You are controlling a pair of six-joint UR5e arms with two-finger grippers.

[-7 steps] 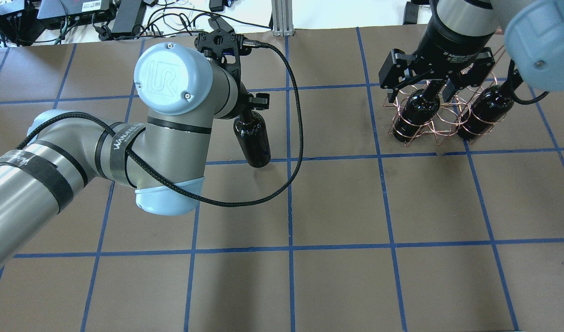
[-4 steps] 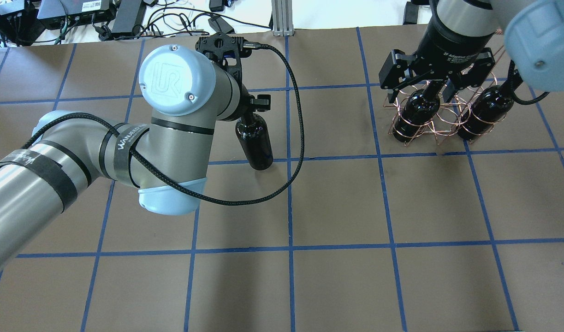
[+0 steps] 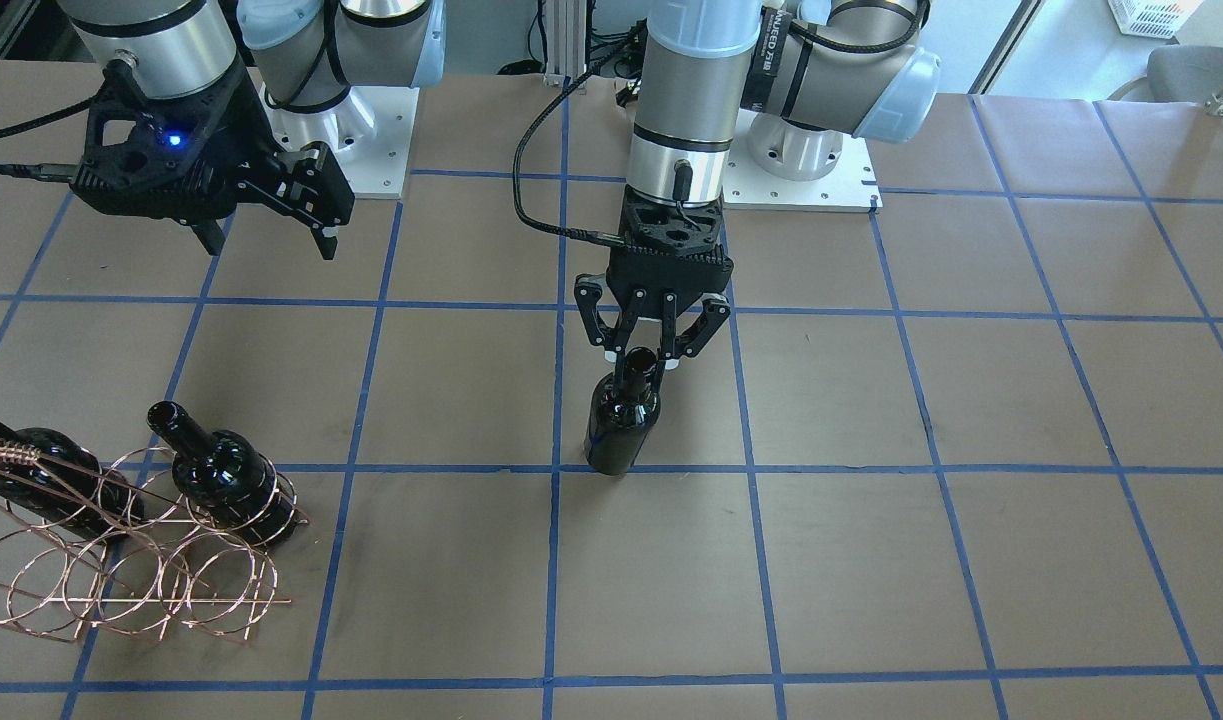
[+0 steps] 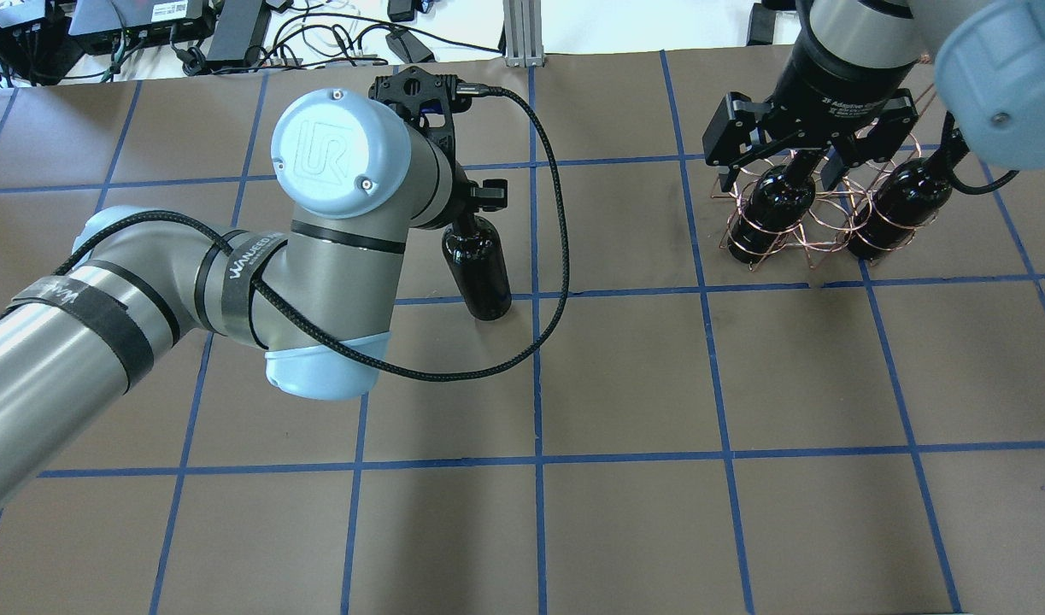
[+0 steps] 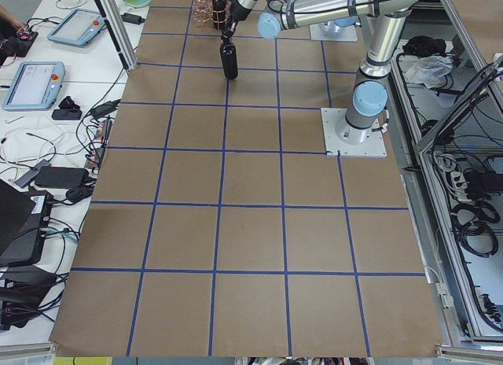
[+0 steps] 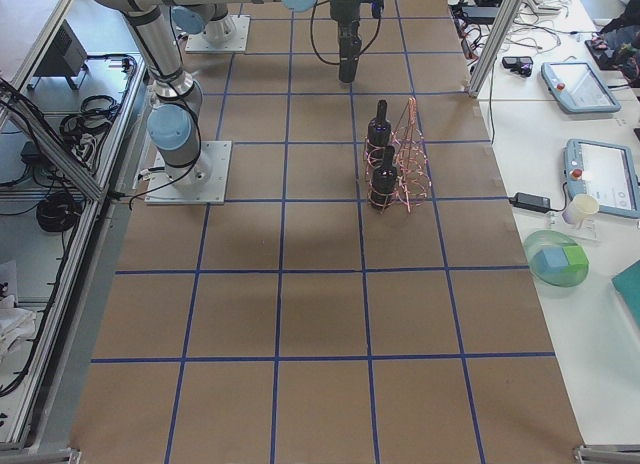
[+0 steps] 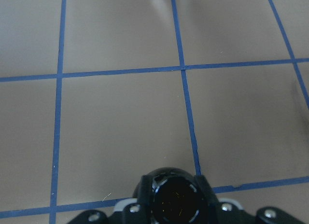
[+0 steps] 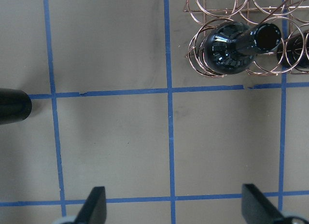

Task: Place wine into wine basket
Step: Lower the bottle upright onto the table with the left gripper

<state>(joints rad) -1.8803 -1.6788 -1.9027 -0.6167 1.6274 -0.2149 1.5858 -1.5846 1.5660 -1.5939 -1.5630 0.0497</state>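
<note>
Left gripper [image 3: 643, 358] clamped on the neck of the wine [image 3: 623, 425], tilted at a blue line of the worktop [image 4: 625, 376] — open worktop runs right to the wine basket [image 3: 131, 570], which holds two other bottles [image 3: 226, 480]; right gripper [image 3: 271, 245] hovers high beside it, fingers apart.

The bottle [image 3: 623, 420] is glossy, almost black glass with bright reflections. The basket [image 3: 131, 585], at 8 o'clock in the front-facing view, is thin copper-coloured wire with a soft shine. The worktop [image 3: 971, 400] has a matt brown, paper-like cover with blue tape lines. The left gripper [image 3: 643, 358] looks matt black, and its arm [image 3: 683, 90] is smooth silver metal.
</note>
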